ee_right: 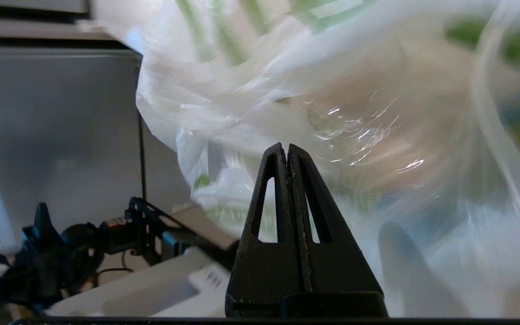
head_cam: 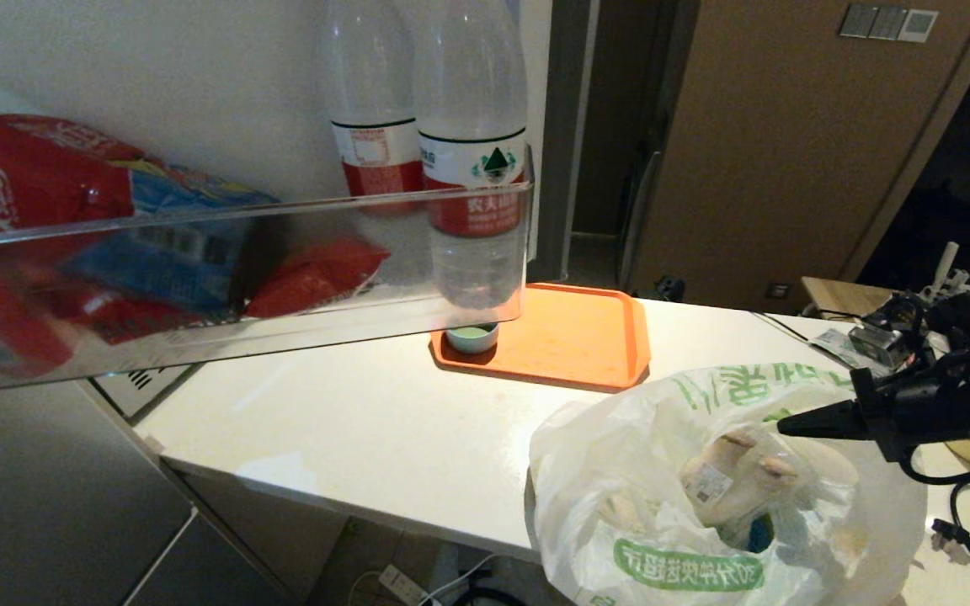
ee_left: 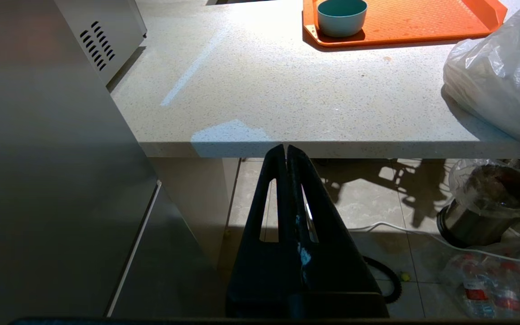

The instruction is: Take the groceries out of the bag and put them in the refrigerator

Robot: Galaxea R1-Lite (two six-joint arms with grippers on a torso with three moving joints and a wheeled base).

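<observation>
The bag point(head_cam: 670, 522), crinkly white plastic with green characters, sits open at the counter's near right edge. Pale beige lumps point(head_cam: 738, 480) of the groceries lie inside it. My right gripper point(head_cam: 784, 427) reaches in from the right, shut, its tip just above the bag's mouth. In the right wrist view the shut right gripper point(ee_right: 285, 146) has the bag point(ee_right: 332, 90) close in front, with nothing seen between its jaws. My left gripper point(ee_left: 285, 146) hangs shut below the counter edge, beside the grey refrigerator point(ee_left: 39, 180). The refrigerator's open door shelf point(head_cam: 232, 210) fills the head view's left.
The door shelf holds clear water bottles point(head_cam: 472, 168) and red and blue packs point(head_cam: 47, 177). An orange tray point(head_cam: 569, 337) with a small green bowl point(head_cam: 472, 338) lies at the back of the white counter point(head_cam: 350, 421). A silver vented box point(ee_left: 102, 40) stands beside the refrigerator. A wrapped pot point(ee_left: 481, 216) stands on the floor.
</observation>
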